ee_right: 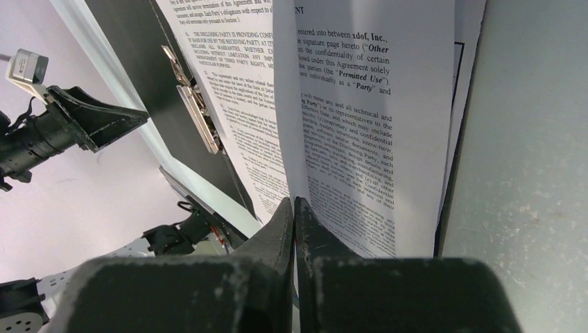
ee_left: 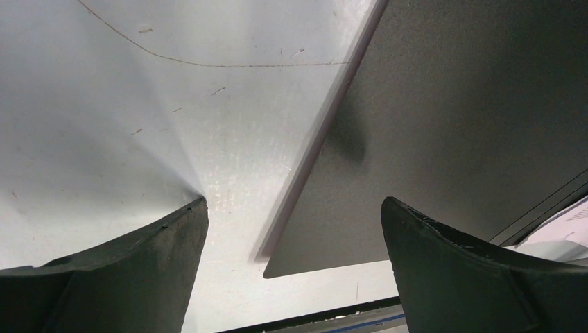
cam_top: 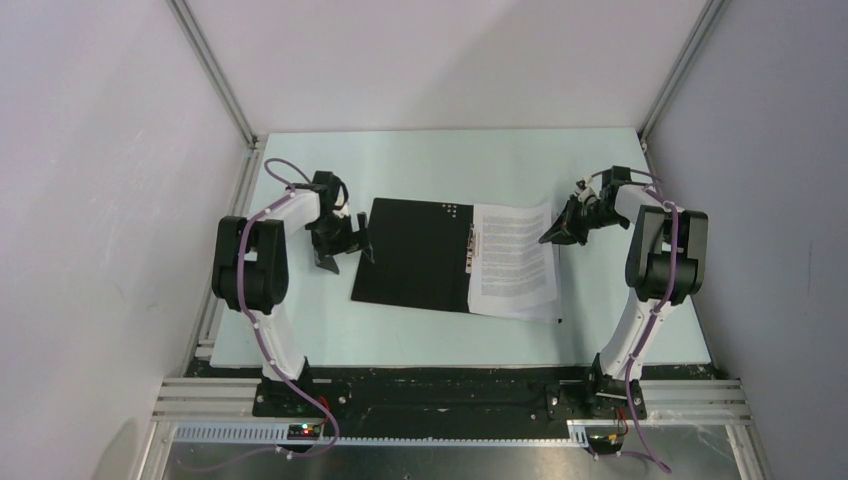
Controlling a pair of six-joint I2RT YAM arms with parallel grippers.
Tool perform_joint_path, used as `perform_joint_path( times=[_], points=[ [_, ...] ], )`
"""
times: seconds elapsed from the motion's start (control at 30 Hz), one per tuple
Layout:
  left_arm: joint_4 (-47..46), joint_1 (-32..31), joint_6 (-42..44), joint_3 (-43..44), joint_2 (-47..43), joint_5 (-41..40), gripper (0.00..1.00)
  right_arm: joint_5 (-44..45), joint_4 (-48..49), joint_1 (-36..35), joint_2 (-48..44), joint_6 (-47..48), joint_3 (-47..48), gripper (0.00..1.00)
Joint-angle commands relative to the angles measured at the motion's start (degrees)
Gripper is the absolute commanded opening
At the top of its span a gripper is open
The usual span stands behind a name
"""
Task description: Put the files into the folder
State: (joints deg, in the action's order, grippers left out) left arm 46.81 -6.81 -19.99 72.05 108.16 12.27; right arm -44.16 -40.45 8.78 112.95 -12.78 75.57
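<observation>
Robotics lab test cell. Cues: plain white panel walls (cam_top: 100,200) on three sides, held by bare aluminium frame posts (cam_top: 215,70). A pale, scuffed table (cam_top: 420,160) is boxed in between them. The left arm (cam_top: 255,265) and right arm (cam_top: 660,260) are bolted side by side on a black base plate (cam_top: 450,397) at the near edge, with slotted metal rails (cam_top: 200,395) beside it. Purple cables (cam_top: 265,340) run loose along the arms. A small exposed circuit board (cam_top: 305,431) has lit LEDs.
</observation>
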Motion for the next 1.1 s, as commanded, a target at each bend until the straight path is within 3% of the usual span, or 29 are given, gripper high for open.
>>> perform_joint_path(
  times=[0.0,0.17,0.3,0.37,0.4,0.43,0.5,0.8,1.07],
  points=[
    [-0.49,-1.00,-0.84,-0.98,-1.48,0.91,1.00,0.45,-0.24,-0.08,0.75,-1.54,2.11,0.06],
    [-0.45,-1.01,-0.91,-0.99,-1.63,1.00,1.00,3.90,-2.21,-0.23,0.35,-0.13,2.10,0.21],
    [-0.48,-1.10,-1.14,-1.04,-1.77,1.06,0.99,7.36,-3.26,-0.70,-0.73,0.18,2.13,0.42],
    [-0.54,-1.26,-1.33,-1.04,-1.95,0.91,1.00,8.04,-3.50,-0.83,-1.10,0.19,2.13,0.63],
    [-0.56,-1.27,-1.39,-0.99,-1.97,0.82,1.00,8.35,-3.74,-0.94,-1.30,0.20,2.32,0.68],
    [-0.51,-1.34,-1.44,-0.97,-1.98,0.47,1.00,9.08,-3.88,-1.08,-1.67,0.10,2.40,0.85],
    [-0.49,-1.33,-1.50,-0.76,-1.88,0.25,1.00,10.51,-4.42,-1.24,-2.31,0.08,3.13,0.98],
    [-0.67,-1.28,-2.35,-1.98,-1.76,1.15,1.00,19.34,-5.83,0.58,-6.20,4.04,9.07,0.99],
    [-3.54,-2.42,-3.79,-7.32,-2.64,6.20,0.95,10.61,-5.84,-2.97,-3.56,7.76,16.97,0.93]
  ],
)
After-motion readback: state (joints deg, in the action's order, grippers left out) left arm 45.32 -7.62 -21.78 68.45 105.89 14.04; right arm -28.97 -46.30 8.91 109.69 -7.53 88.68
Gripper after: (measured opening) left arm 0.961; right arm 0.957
